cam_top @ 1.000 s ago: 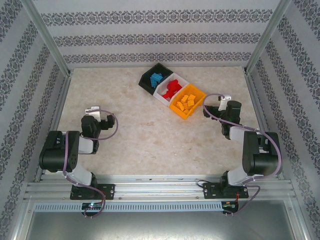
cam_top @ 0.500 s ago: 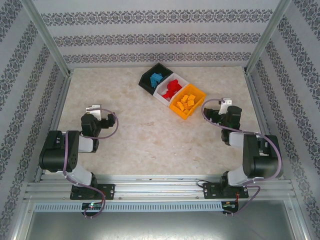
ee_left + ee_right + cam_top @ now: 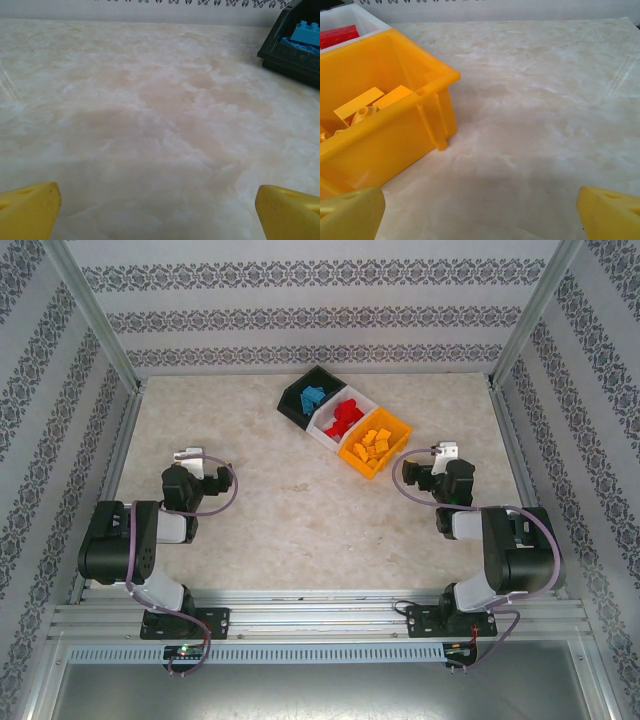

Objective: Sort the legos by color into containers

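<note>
While the left claw (image 3: 157, 212) stands wide with nothing between its yellow fingertips (image 3: 27, 210), the black bin (image 3: 292, 47) lies well ahead of it, at the far right of the left wrist view. Blue legos (image 3: 306, 35) lie inside that bin. Bare table (image 3: 150, 125) separates claw and bin.

The right claw (image 3: 480, 215) also stands wide and holds nothing. The orange bin (image 3: 385, 125) sits just ahead of it to the left, not touching. Orange-yellow legos (image 3: 365, 105) lie inside. The white bin (image 3: 345, 17) adjoins the orange bin on its far side and holds red legos (image 3: 337, 36).

Seen from above, the three bins form one diagonal row at the far middle of the table: black farthest, white in the middle, orange nearest the right claw. Each bin holds one colour.
</note>
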Tool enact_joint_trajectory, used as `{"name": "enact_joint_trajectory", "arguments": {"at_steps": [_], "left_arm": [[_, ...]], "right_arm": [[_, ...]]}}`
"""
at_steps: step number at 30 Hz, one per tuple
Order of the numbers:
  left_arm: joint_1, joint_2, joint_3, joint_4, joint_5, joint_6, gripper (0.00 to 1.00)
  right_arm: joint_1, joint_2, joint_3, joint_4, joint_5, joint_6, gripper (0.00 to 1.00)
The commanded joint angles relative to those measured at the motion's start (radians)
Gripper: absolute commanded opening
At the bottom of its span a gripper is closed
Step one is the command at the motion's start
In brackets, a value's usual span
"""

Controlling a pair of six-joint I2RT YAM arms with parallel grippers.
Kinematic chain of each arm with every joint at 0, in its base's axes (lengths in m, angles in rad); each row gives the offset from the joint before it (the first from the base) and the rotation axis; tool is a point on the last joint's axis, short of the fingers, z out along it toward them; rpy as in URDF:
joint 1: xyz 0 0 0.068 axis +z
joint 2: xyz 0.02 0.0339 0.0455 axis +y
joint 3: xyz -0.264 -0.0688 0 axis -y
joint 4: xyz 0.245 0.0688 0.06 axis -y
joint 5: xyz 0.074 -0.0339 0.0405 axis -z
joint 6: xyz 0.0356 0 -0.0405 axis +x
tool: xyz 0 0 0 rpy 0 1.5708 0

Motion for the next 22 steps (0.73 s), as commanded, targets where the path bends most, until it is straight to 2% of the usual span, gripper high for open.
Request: {"name": "enact_joint_trajectory", "arguments": {"at_steps": [1, 22], "left_arm": [[-0.003, -0.002, 0.013, -0.010, 0.019, 0.020, 1.00], [-0.003, -0.003, 0.013, -0.009, 0.019, 0.020, 1.00]], "right_arm": [[0.003, -0.004, 0.011, 0.044, 0.024, -0.004, 0.98], [0.017, -0.005, 0.010, 0.044, 0.054, -0.014, 0.98]]}}
